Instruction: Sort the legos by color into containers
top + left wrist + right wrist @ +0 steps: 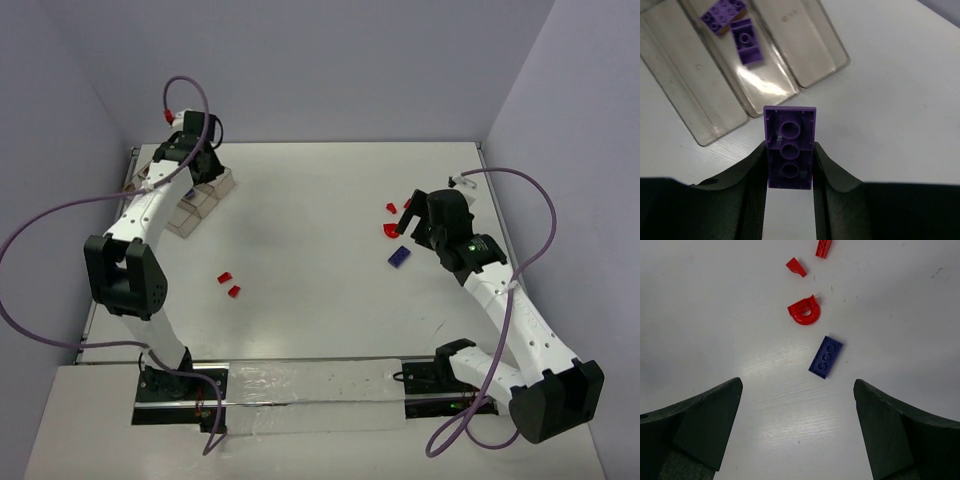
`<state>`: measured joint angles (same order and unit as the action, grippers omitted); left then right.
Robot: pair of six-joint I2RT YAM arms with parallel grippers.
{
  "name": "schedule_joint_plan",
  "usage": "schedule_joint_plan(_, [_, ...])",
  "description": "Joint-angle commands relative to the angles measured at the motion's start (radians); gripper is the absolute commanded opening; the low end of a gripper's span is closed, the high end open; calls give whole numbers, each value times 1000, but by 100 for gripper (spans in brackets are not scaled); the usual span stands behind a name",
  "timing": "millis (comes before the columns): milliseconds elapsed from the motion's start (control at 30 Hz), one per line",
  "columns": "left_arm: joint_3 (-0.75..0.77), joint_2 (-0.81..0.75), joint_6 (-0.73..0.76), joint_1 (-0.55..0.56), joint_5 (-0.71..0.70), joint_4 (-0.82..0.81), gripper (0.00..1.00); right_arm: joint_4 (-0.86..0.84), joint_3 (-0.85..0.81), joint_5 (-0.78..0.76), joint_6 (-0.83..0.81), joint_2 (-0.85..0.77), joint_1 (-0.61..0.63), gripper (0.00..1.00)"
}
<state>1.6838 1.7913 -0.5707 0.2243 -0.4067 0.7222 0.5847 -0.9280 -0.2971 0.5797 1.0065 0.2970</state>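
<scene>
My left gripper (789,150) is shut on a purple brick (789,145), underside up, held just in front of the clear brownish tray (810,55). Two purple bricks (722,15) (747,46) lie in the tray's middle compartment; the side compartments look bare. In the top view this gripper (187,190) is over the tray (215,198) at the far left. My right gripper (797,390) is open and empty above the table, short of a purple brick (826,356) and a red rounded piece (804,311). Two small red pieces (796,267) (823,247) lie beyond.
Two more small red pieces (225,277) (234,291) lie on the table left of the middle. The right gripper (415,225) is next to the right-hand cluster with the purple brick (399,256). Purple walls close in the table on three sides.
</scene>
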Motion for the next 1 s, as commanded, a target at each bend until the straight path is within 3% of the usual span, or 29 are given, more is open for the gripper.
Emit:
schedule_joint_plan(0, [77, 106, 17, -88, -18, 13, 0, -50, -64, 1, -4, 22, 7, 100])
schedule_joint_plan(133, [101, 203, 15, -152, 43, -46, 0, -51, -61, -7, -12, 35, 7, 100])
schedule_joint_plan(467, [197, 347, 27, -166, 41, -41, 6, -35, -56, -28, -35, 55, 6, 100])
schedule_joint_plan(533, [197, 356, 20, -166, 26, -32, 18, -36, -61, -25, -35, 60, 8, 100])
schedule_joint_plan(700, [177, 350, 3, -167, 12, -18, 69, -35, -66, -21, -41, 64, 7, 100])
schedule_joint_plan(800, [159, 324, 1, -166, 30, -22, 82, -33, -71, -11, -41, 64, 7, 100])
schedule_joint_plan(967, [143, 210, 12, -162, 77, -9, 84, -27, -70, -2, -41, 45, 8, 100])
